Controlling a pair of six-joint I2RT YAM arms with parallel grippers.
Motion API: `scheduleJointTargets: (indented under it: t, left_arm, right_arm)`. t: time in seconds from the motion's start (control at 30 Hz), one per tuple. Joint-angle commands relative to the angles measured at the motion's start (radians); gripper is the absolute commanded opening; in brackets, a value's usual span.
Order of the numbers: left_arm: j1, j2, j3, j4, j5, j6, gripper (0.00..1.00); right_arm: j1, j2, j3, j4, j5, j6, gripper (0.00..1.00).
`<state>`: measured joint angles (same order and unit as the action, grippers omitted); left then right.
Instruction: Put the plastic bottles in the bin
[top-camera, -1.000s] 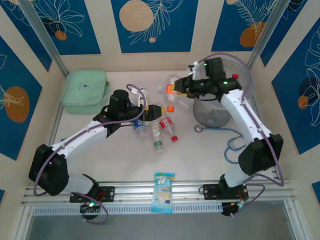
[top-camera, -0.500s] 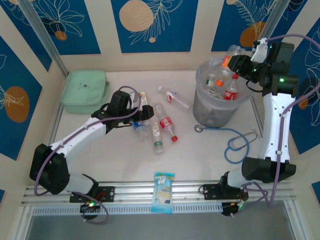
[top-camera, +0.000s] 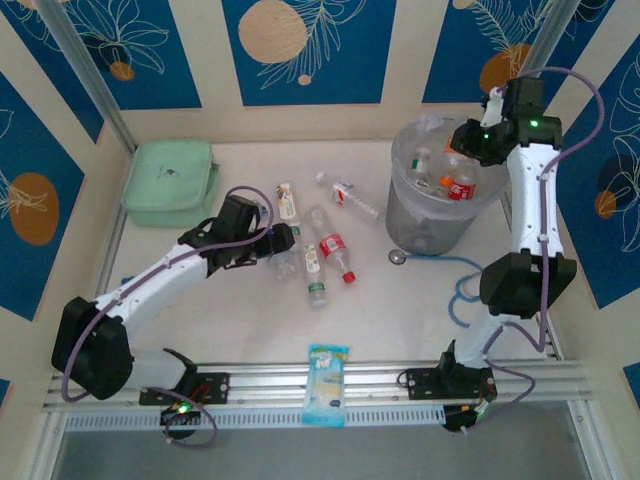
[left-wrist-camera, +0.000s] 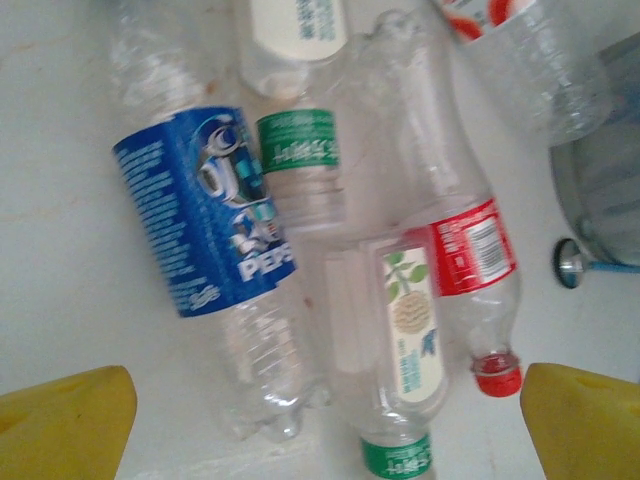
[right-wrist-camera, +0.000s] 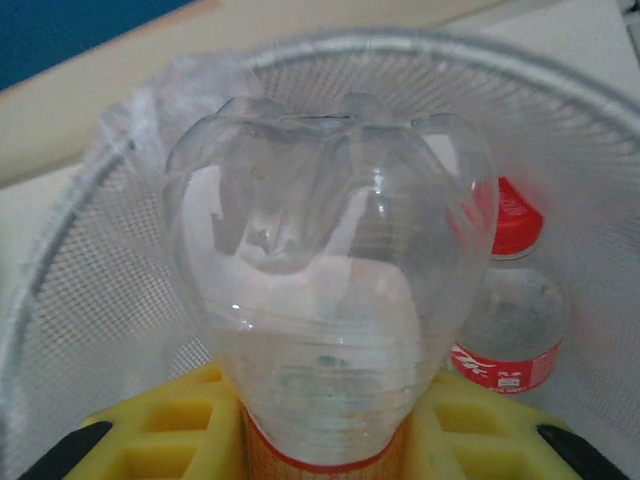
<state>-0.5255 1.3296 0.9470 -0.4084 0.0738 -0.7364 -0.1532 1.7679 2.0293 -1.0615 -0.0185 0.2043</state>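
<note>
I have the clear bottle (right-wrist-camera: 330, 280) clamped in the right gripper (top-camera: 465, 138), its base pointing toward the wrist camera, over the mouth of the bin (top-camera: 425, 228). The bin stands at the right rear of the bench (top-camera: 400, 330), near the right wall, so I have little room on that side. Binned bottles (top-camera: 455, 185) lie inside, and a red-capped bottle (right-wrist-camera: 510, 300) sits just beside the held one. The held bottle's neck is hidden between the yellow fingers (right-wrist-camera: 150, 435), and I cannot tell how far it sits below the rim.

The loose bottles (top-camera: 318, 250) lie mid-bench, left of the bin, with two more apart behind them. The left gripper (left-wrist-camera: 320, 430) hangs over them, spread wide and holding nothing. Below it a Pepsi bottle (left-wrist-camera: 205, 215), a green-capped bottle (left-wrist-camera: 405, 340) and a red-labelled bottle (left-wrist-camera: 468, 262) are pressed together. That wrist view is blurred, and the frame edge cuts off the upper bottles. The fingertips do not touch the bench.

In front of the cluster the bench is open as far as the packet (top-camera: 327, 385) at the near rail. The mint-green box (top-camera: 170, 182) sits well apart at the left rear. A blue cord (top-camera: 470, 290) coils by the bin's foot.
</note>
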Motion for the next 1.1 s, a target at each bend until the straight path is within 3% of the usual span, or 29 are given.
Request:
scheduleJointTargets:
  t: [0.0, 0.4, 0.57, 0.77, 0.87, 0.97, 1.07]
  left_arm:
    - [0.005, 0.004, -0.014, -0.026, -0.035, -0.011, 0.97]
    - [0.005, 0.082, -0.057, 0.030, -0.028, -0.008, 0.93]
    - [0.005, 0.104, -0.056, 0.028, -0.046, 0.028, 0.93]
    - [0.005, 0.118, -0.067, 0.048, -0.029, 0.028, 0.93]
    - [0.005, 0.121, -0.067, 0.057, -0.022, 0.028, 0.92]
    - [0.006, 0.122, -0.063, 0.061, -0.020, 0.026, 0.92]
    - [0.004, 0.122, -0.063, 0.066, -0.014, 0.020, 0.91]
  right_arm:
    - [0.031, 0.023, -0.003, -0.033, 0.024, -0.034, 0.04]
    - [0.067, 0.151, -0.190, 0.083, 0.070, 0.013, 0.06]
    - [0.067, 0.175, -0.261, 0.125, 0.059, 0.029, 0.21]
    - [0.060, 0.132, -0.222, 0.105, 0.051, 0.034, 0.38]
    - [0.057, 0.100, -0.166, 0.069, 0.048, 0.032, 0.52]
    - [0.049, 0.064, -0.118, 0.037, 0.037, 0.035, 0.74]
    - [0.043, 0.030, -0.095, 0.025, 0.030, 0.043, 0.80]
